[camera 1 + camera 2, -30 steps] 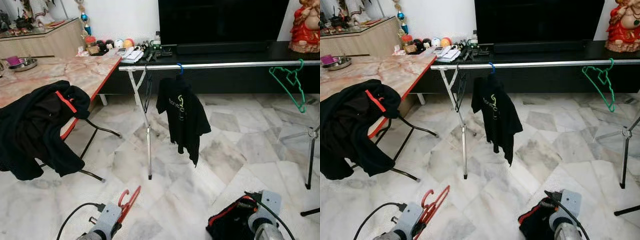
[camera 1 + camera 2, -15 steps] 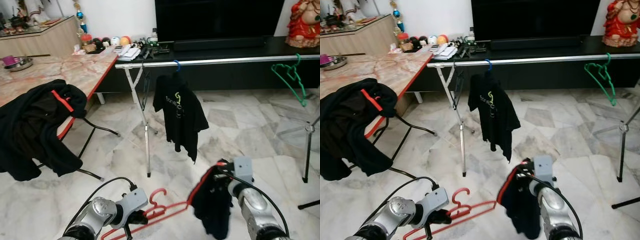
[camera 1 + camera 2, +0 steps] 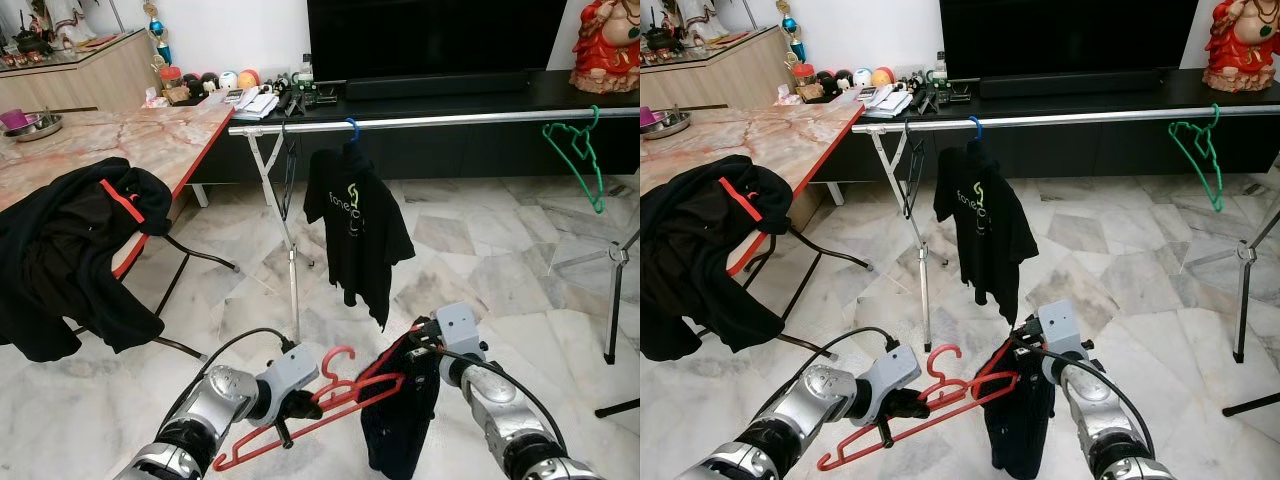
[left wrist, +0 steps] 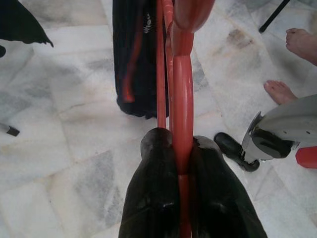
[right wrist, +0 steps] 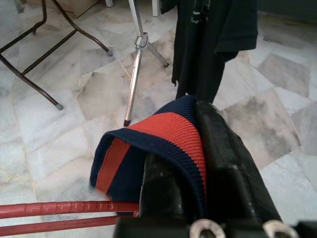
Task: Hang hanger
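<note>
The left tool [image 3: 292, 407] grips the red hanger [image 3: 318, 400] while the right tool [image 3: 425, 348] pinches the dark shirt's collar [image 5: 153, 134] beside it, probably for threading the hanger in.

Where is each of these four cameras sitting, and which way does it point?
Eye views: on the head, looking down past both arms at the rail.
Left wrist: along the left gripper, shut on the red hanger.
Right wrist: along the right gripper, shut on the garment.
Shared: hanger, garment, marble floor.
</note>
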`<state>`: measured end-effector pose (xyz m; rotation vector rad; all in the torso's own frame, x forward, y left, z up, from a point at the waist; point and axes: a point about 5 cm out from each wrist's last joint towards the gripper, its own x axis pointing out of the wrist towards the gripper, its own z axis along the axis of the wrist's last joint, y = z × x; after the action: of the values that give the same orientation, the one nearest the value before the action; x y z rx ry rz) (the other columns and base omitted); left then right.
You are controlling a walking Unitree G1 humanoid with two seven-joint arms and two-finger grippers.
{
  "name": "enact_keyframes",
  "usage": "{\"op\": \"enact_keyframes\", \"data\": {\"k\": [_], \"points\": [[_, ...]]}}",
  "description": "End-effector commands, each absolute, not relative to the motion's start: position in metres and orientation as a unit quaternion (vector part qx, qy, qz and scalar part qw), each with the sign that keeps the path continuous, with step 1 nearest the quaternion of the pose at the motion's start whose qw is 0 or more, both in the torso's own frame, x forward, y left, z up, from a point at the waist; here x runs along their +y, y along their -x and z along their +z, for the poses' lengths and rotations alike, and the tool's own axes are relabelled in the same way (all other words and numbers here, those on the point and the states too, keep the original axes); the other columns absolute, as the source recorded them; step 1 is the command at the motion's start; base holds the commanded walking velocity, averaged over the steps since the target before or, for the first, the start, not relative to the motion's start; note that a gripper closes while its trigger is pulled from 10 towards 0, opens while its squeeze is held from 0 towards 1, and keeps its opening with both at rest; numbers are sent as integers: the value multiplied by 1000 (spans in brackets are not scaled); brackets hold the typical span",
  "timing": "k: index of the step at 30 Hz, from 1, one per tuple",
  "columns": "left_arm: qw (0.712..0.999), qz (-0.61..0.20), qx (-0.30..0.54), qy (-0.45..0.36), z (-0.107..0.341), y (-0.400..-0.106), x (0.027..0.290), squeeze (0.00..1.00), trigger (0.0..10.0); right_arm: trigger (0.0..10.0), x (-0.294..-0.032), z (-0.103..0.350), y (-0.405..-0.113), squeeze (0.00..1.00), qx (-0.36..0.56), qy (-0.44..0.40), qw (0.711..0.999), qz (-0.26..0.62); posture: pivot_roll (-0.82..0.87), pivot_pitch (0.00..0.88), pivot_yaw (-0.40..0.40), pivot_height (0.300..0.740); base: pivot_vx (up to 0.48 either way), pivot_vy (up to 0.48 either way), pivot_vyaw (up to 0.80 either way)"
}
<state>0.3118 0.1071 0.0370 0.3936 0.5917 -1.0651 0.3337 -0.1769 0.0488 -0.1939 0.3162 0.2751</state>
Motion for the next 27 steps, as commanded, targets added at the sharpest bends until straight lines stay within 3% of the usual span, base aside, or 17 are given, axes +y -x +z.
{"op": "enact_keyframes", "data": {"k": [1,16,27], "points": [[804,-491,283,-180,36,-312,110,0,10000,10000,-173,57,-338,0,138,97,976,141,0,1,85,740,0,0,0],[827,-479,254,-149,40,-315,97,0,10000,10000,-158,66,-344,0,120,61,976,170,0,0,75,740,0,0,0],[867,-433,220,-109,47,-322,93,0,10000,10000,-151,66,-340,0,121,39,970,207,4,13,71,740,0,0,0]]}}
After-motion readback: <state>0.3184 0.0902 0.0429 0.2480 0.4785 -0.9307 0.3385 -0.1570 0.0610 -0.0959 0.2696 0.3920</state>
